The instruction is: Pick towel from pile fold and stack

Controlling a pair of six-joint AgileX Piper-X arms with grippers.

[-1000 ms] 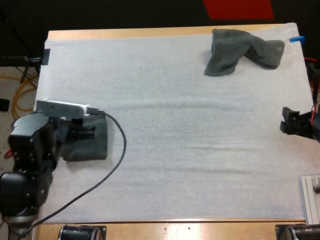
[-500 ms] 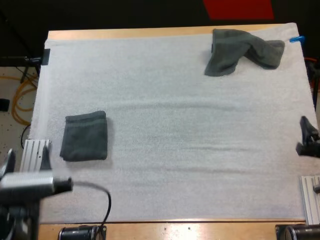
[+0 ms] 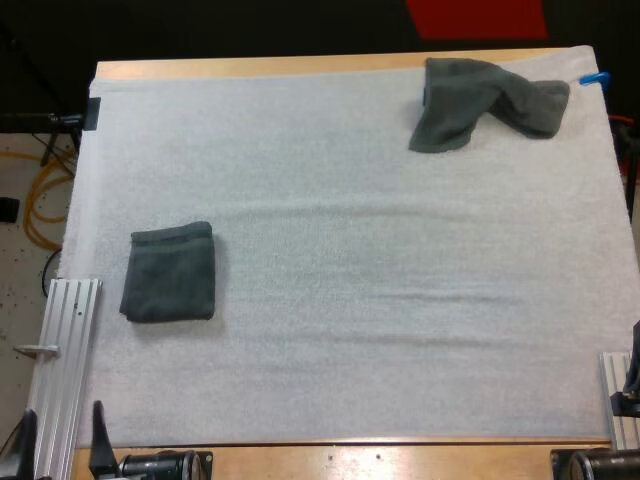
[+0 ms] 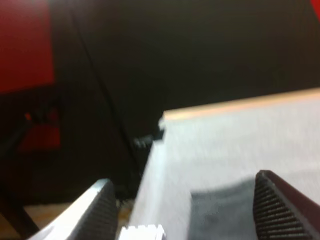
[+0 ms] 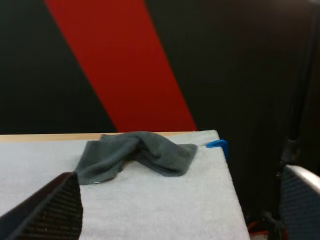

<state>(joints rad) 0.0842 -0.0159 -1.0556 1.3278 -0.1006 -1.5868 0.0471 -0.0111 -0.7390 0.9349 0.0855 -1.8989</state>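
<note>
Your left gripper [image 4: 186, 210] gapes wide, folded towel [image 4: 222, 215] just ahead; your right gripper [image 5: 177, 205] is wide too, crumpled towel [image 5: 135, 156] far ahead.

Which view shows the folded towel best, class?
The high view: the folded towel lies whole on the mat, with all its edges visible from above. The left wrist view catches a blurred, cut-off part of it, seen low from the side.

folded towel [image 3: 169, 272] left, crumpled towel [image 3: 485, 103] far right
</note>
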